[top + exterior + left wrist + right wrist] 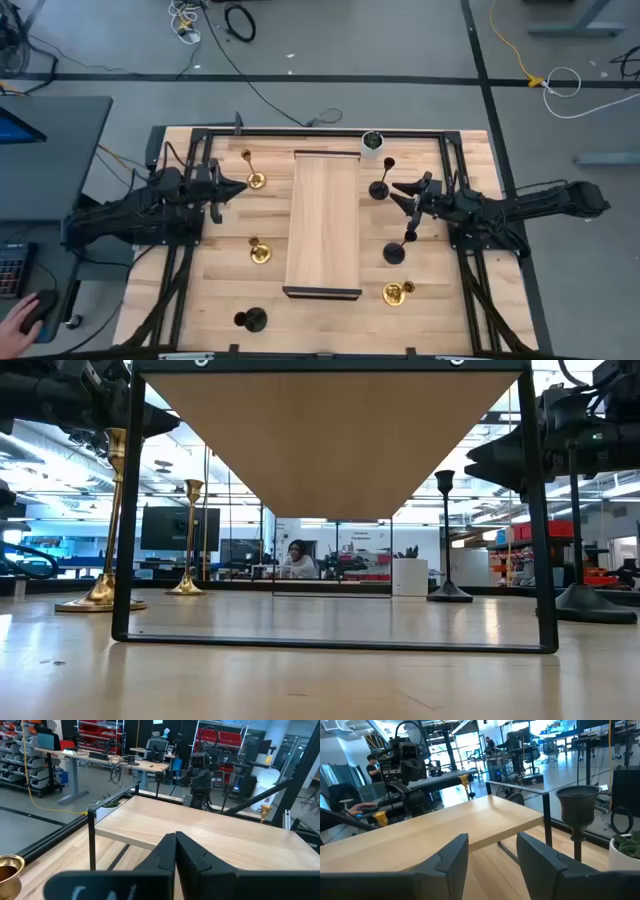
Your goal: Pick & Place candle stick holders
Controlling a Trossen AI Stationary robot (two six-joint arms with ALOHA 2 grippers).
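Note:
Three gold holders stand on their round bases on the table: far left [255, 180], middle left [260, 252], near right [395, 293]. Three black holders stand at far right [380, 188], middle right [395, 252] and near left [250, 320]. My left gripper [240, 185] is shut and empty, just left of the far-left gold holder, whose cup [10, 865] shows beside its fingers [175, 852]. My right gripper [398, 193] is open and empty, just right of the far-right black holder, whose cup [577, 800] stands beside its fingers, outside the gap [492, 857].
A raised wooden shelf [322, 222] on a thin black frame [125, 540] runs near to far down the table's middle, between the arms. A small white pot [372, 143] with green inside stands at the far edge. A black rail frame [300, 131] borders the table.

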